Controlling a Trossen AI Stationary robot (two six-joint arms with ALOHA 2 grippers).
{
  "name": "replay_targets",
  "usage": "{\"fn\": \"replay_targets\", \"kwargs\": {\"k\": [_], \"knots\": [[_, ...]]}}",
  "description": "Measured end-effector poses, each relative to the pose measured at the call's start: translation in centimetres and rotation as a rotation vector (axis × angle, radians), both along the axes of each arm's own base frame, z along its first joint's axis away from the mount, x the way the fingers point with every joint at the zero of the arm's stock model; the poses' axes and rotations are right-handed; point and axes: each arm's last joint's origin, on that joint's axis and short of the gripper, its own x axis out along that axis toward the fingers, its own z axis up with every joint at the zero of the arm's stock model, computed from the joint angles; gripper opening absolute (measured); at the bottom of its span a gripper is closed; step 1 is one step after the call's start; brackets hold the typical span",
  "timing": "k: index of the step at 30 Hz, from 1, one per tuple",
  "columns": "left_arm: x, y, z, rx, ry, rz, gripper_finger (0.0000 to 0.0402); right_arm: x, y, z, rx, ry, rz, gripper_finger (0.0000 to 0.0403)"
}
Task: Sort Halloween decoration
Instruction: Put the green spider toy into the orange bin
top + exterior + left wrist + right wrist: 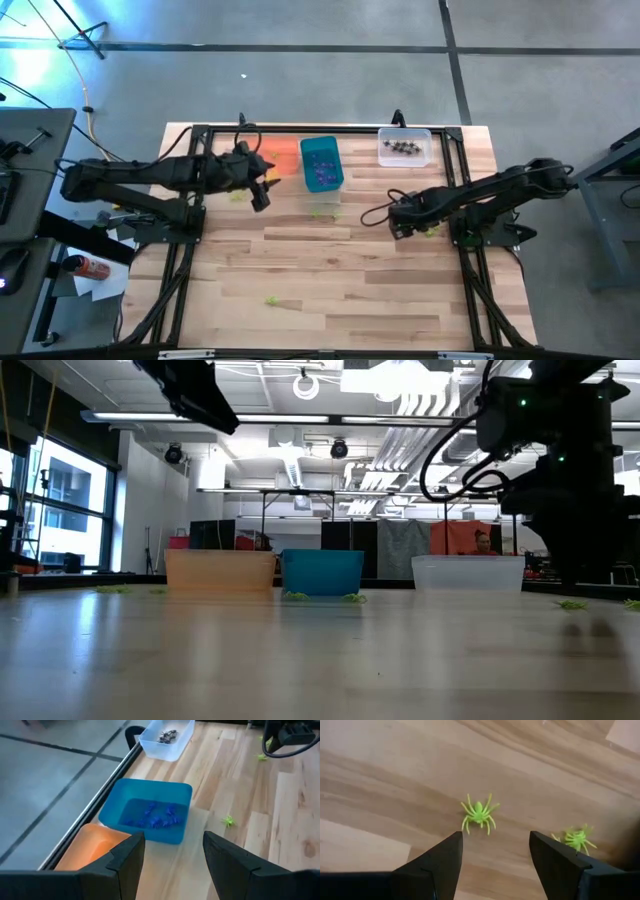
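Observation:
In the right wrist view a yellow-green spider (479,812) lies flat on the wooden table, just ahead of my open right gripper (495,840). A second green spider (576,838) lies beside one finger. My right gripper (403,228) points down over the table's right middle and touches nothing. My left gripper (262,195) hangs open and empty, high above the table beside the orange bin (285,158). From there it looks onto the teal bin (150,810), which holds blue spiders. The clear bin (167,737) holds black spiders.
The three bins stand in a row along the far edge. Loose green spiders lie in front of the teal bin (320,212), near my left gripper (237,196) and toward the near edge (272,299). A black frame (465,150) borders the table.

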Motion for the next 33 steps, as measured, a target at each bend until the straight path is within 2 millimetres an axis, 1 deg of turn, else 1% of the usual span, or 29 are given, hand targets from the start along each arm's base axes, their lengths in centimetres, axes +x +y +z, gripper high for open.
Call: {"fn": "replay_targets", "kwargs": {"k": [4,9,12,16,23,28,31,33], "knots": [[0.0,0.8,0.0,-0.015,-0.004,0.001,0.0188,0.1,-0.2,-0.3,-0.020,0.002,-0.013,0.0223],[-0.1,1.7,0.0,-0.016,-0.004,0.038,0.0188,0.8,-0.3,-0.9,-0.051,-0.020,-0.050,0.0198],[-0.2,1.9,0.0,-0.024,-0.005,0.037,0.0188,1.3,-0.3,-1.6,-0.050,-0.014,-0.032,0.0183],[-0.2,2.0,0.0,-0.018,-0.001,0.036,0.0188,1.4,-0.3,-2.5,-0.047,0.043,-0.035,0.0168],[-0.2,2.0,0.0,0.007,0.014,0.020,0.0188,1.6,-0.3,-2.9,-0.051,0.067,-0.005,0.0142],[-0.2,2.0,0.0,0.010,0.015,0.019,0.0188,1.7,-0.2,-2.8,-0.051,0.058,0.001,0.0093],[-0.2,2.0,0.0,0.026,0.024,0.010,0.0188,1.8,-0.3,-2.4,-0.061,0.051,0.045,0.0055],[-0.2,2.0,0.0,0.037,0.030,0.002,0.0188,2.0,-0.3,-1.8,-0.079,0.032,0.074,0.0029]]}}
